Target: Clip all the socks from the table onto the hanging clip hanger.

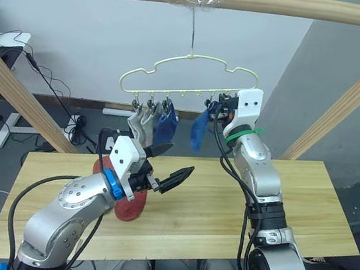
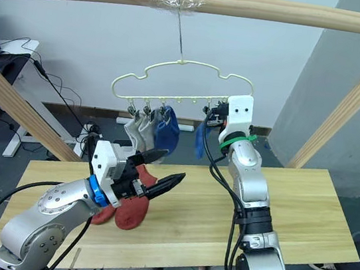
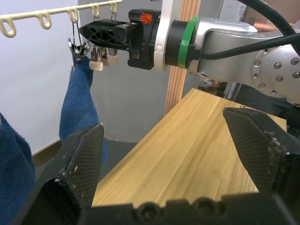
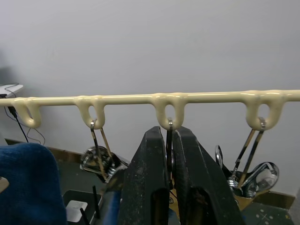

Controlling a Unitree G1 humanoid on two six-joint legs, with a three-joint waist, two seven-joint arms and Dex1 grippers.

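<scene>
Hanging socks is partly done: the surface [image 1: 278, 202] holds two red socks [image 2: 130, 210], while two grey and two blue ones hang from the clip hanger [image 1: 188, 76]. The left gripper [image 1: 169, 167] hovers wide open and empty above the red socks. The right gripper [image 4: 169, 187] squeezes a clip [image 4: 169, 145]. Next, I think, a red sock must go up.

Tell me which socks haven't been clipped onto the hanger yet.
The rust-red socks, lying on the table under the left end effector. The two grey socks and two blue socks already hang from the clip hanger.
</scene>
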